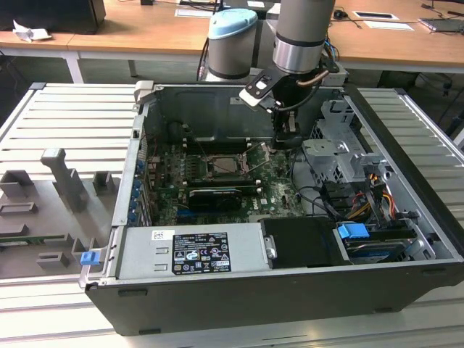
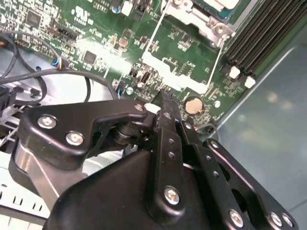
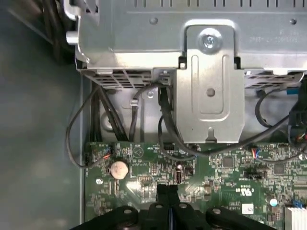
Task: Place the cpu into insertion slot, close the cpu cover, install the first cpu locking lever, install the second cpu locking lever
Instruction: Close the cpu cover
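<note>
The black two-finger gripper (image 1: 285, 139) hovers low over the green circuit board (image 1: 272, 190), its fingers seemingly pressed together on nothing; the square silvery-rimmed insertion slot (image 1: 226, 165) lies near it, toward the exterior view's left

An open computer case (image 1: 290, 299) lies on a ribbed metal table (image 1: 65, 123), grey power supply (image 1: 145, 250) along its near side, black cables (image 3: 165, 117) inside; wooden desks (image 1: 145, 29) stand behind.
</note>
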Robot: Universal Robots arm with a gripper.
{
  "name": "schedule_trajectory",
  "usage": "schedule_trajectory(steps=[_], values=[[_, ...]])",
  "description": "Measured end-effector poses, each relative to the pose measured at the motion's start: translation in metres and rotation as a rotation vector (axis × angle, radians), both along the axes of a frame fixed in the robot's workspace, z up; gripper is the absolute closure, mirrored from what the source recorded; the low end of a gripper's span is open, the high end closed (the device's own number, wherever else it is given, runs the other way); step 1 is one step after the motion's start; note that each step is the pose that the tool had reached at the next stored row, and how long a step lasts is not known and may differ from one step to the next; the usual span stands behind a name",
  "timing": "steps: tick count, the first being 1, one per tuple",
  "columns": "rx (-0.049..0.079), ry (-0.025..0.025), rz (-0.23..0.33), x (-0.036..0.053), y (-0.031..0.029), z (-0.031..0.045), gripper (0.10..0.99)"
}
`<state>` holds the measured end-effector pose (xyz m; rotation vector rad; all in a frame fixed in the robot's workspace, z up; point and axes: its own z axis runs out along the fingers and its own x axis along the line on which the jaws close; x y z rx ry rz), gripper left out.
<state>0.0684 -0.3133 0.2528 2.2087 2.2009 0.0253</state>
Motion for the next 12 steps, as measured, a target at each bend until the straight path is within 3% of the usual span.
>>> schedule_trajectory(steps=[4,12], values=[[0.000,0.0006,0.003,-0.0017,-0.0001,-0.0083,0.980],[0.000,0.0013,0.005,-0.0082,-0.0001,-0.0091,0.980]])
